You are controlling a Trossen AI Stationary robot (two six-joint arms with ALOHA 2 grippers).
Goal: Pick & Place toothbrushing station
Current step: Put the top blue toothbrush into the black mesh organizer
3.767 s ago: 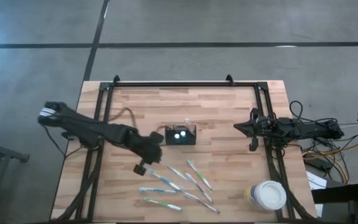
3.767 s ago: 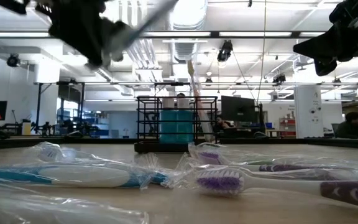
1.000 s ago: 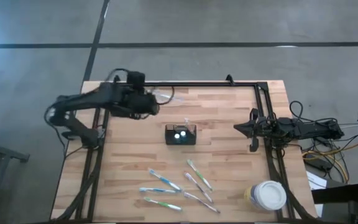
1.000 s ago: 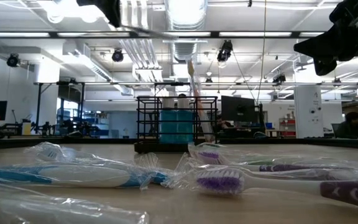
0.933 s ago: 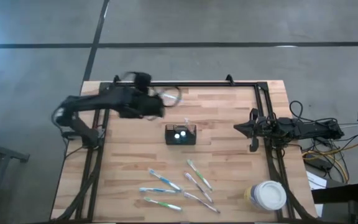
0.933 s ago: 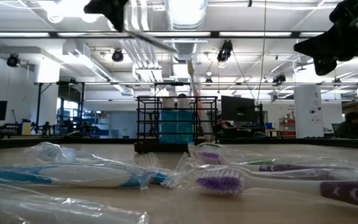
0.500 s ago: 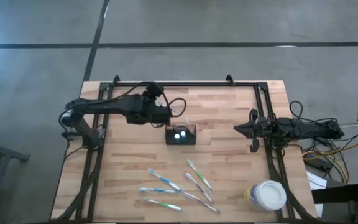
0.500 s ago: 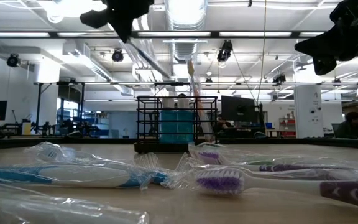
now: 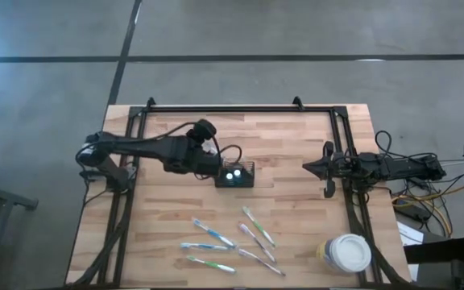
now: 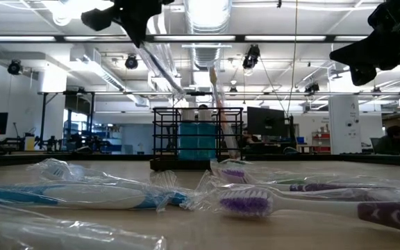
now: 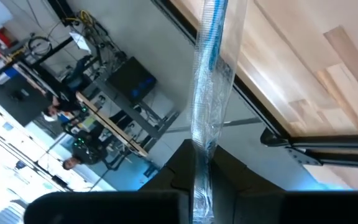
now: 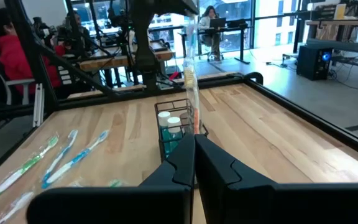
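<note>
Centrally, the black wire-mesh caddy (image 9: 234, 174) holds two white-capped tubes (image 12: 168, 124) and one upright toothbrush (image 12: 191, 87). Left gripper (image 9: 213, 161), just beside it, clamps a plastic-wrapped blue toothbrush (image 11: 209, 93). Right gripper (image 9: 309, 166) waits closed, empty. Six wrapped toothbrushes (image 9: 230, 239) lie on wood.

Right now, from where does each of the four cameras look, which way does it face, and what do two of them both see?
High: overhead, straight down on the table, both arms showing.
Low: table height, facing the caddy past wrapped toothbrushes; both arms overhead.
Left wrist: its shut left fingers hold a wrapped blue toothbrush.
Right wrist: past its shut right fingers, facing the caddy.
Shared: right wrist and low both see the caddy.
</note>
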